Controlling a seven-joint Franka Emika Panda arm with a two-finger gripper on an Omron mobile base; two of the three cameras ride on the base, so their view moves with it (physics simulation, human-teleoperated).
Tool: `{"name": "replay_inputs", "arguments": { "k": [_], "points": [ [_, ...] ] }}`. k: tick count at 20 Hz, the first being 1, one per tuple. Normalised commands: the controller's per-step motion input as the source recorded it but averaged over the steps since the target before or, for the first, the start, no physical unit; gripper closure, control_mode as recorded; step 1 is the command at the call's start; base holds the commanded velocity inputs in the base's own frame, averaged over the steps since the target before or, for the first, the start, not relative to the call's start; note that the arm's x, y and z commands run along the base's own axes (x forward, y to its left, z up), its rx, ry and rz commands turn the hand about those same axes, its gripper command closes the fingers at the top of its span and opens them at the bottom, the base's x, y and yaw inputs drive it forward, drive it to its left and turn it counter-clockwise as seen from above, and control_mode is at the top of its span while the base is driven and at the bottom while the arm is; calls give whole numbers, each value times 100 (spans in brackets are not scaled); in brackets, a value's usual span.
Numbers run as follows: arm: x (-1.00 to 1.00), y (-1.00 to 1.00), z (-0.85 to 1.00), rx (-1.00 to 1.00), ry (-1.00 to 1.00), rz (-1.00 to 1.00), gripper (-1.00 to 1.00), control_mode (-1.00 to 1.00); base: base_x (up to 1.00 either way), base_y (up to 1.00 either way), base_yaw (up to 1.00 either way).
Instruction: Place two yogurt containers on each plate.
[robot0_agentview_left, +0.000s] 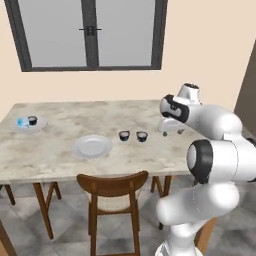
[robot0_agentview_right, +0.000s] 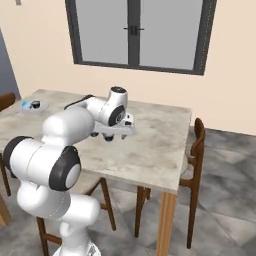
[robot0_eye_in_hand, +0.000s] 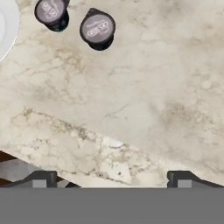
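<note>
The fingers stand spread wide and hold nothing, above the bare marble surface. Two yogurt containers sit well apart from them, beside the near plate; one more rests on the far plate with a light blue cup.

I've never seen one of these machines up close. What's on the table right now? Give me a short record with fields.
table: marble-look top
near plate: white, nothing on it
far plate: at the table's far left corner, holds a dark cup and a light blue one
loose cups: two dark yogurt cups side by side on the table, beside the near plate
gripper: open, holding nothing, above bare table
chair: wooden, tucked under the near edge
</note>
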Motion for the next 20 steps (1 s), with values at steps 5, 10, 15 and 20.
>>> {"name": "replay_inputs", "arguments": {
  "k": [5,10,15,20],
  "points": [
    [0,0,0,0,0,0,-100,100,80,-32,17],
    [0,0,0,0,0,0,-100,100,61,-16,19],
    [0,0,0,0,0,0,-100,100,57,-5,13],
    [20,0,-5,0,3,4,-100,-100,20,0,5]
  ]
}}
